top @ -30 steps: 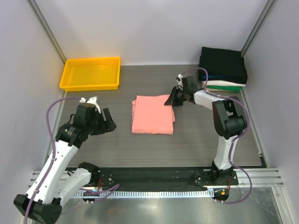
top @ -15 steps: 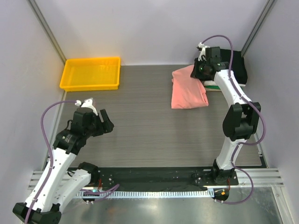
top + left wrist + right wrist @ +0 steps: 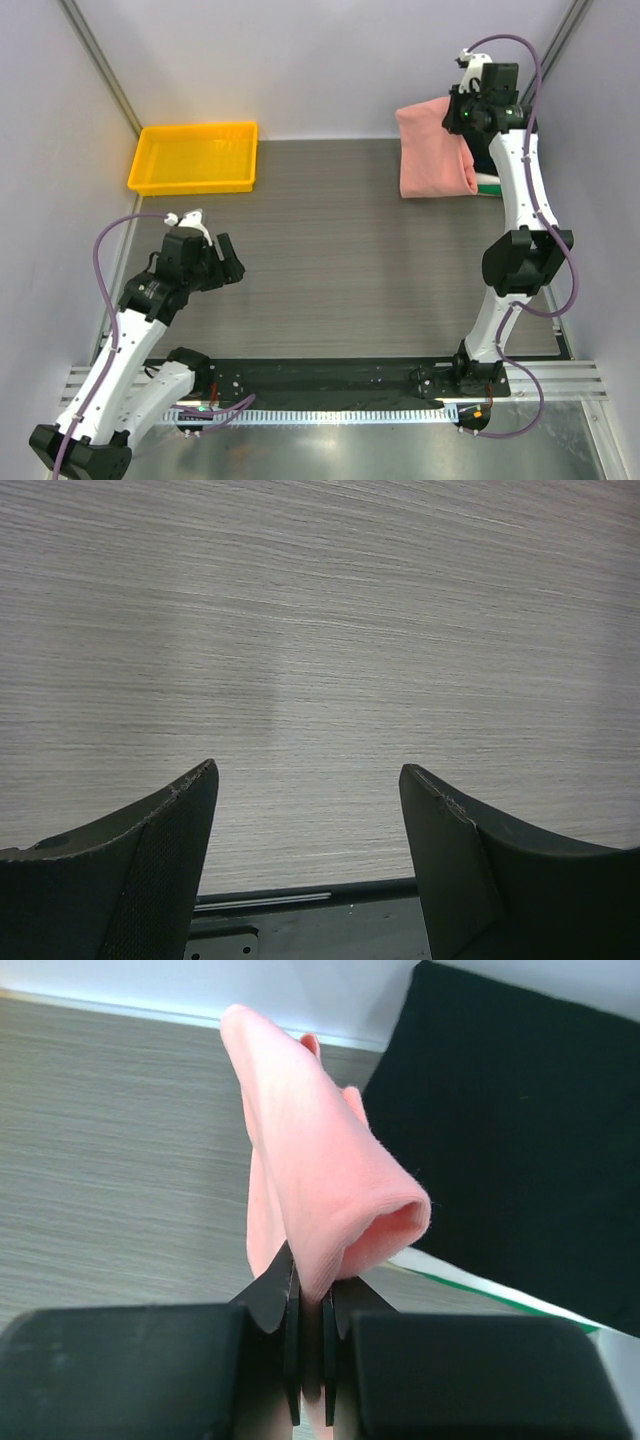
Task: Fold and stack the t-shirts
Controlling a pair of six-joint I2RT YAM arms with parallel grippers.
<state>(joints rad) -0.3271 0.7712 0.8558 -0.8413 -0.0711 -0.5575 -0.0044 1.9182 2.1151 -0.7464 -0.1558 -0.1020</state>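
My right gripper (image 3: 462, 120) is shut on the folded salmon-pink t-shirt (image 3: 432, 152) and holds it lifted at the back right, hanging in front of the stack of folded shirts (image 3: 487, 180). The right wrist view shows the pink shirt (image 3: 320, 1170) pinched between the jaws, with the black top shirt (image 3: 510, 1130) of the stack to its right and white and green edges (image 3: 470, 1285) below it. My left gripper (image 3: 228, 263) is open and empty over bare table at the left; its wrist view shows only its own fingers (image 3: 170, 850) and table.
A yellow plastic tray (image 3: 195, 156) stands at the back left. Grey walls close in the back and both sides. A black base rail (image 3: 330, 378) runs along the near edge.
My right gripper has carried the pink shirt from the table's middle up and back to the right, over to the stack. The left arm has barely moved.
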